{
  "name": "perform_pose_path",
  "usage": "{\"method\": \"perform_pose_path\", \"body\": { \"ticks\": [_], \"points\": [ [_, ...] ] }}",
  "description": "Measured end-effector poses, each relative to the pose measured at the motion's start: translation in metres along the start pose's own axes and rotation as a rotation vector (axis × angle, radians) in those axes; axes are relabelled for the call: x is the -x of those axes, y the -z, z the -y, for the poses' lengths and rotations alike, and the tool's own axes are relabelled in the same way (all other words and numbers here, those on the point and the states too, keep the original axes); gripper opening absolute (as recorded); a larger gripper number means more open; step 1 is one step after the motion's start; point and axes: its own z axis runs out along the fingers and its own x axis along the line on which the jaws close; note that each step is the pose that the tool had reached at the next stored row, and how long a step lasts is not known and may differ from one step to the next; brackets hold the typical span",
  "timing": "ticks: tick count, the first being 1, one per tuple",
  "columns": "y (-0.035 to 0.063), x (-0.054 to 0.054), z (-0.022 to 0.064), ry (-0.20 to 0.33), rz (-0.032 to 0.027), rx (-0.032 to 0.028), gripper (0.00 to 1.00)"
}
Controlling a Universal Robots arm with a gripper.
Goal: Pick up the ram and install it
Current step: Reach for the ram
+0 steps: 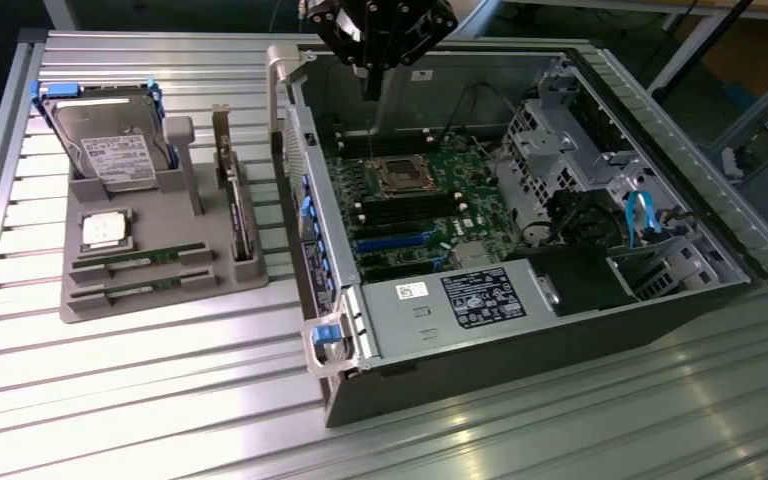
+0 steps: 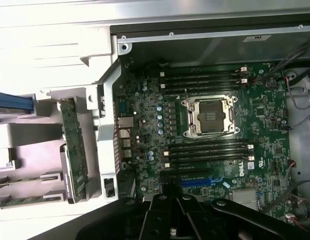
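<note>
The memory slots [image 2: 210,150] are lying open from above; the drive cage [image 1: 544,150] is crowding the exterior view's right, the case wall [image 1: 301,150] the left.

This looks like a robotics lab or assembly workshop: a ribbed aluminium table [image 1: 157,400] carries an opened computer case [image 1: 518,370], its motherboard [image 1: 458,165] bare, beside a grey moulded parts tray [image 1: 171,238]. Metal frame legs [image 1: 702,40], probably of other benches, stand behind.

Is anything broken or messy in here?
Nothing looks broken or spilled. The two ram sticks lie straight in their slots in the gray tray, which also holds the CPU chip and the hard drive. The motherboard's CPU socket is empty, which looks unfinished rather than damaged.
</note>
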Motion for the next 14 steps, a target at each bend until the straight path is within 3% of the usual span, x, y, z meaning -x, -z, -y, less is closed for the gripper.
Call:
{"method": "perform_pose_path", "body": {
  "ticks": [7,11,14],
  "points": [
    [0.0003,-0.012,0.0009,0.000,0.0000,-0.0001,0.10],
    [0.0008,-0.028,0.0021,0.000,0.0000,0.0000,0.10],
    [0.0009,-0.033,0.0025,0.000,0.0000,0.0000,0.10]
  ]
}}
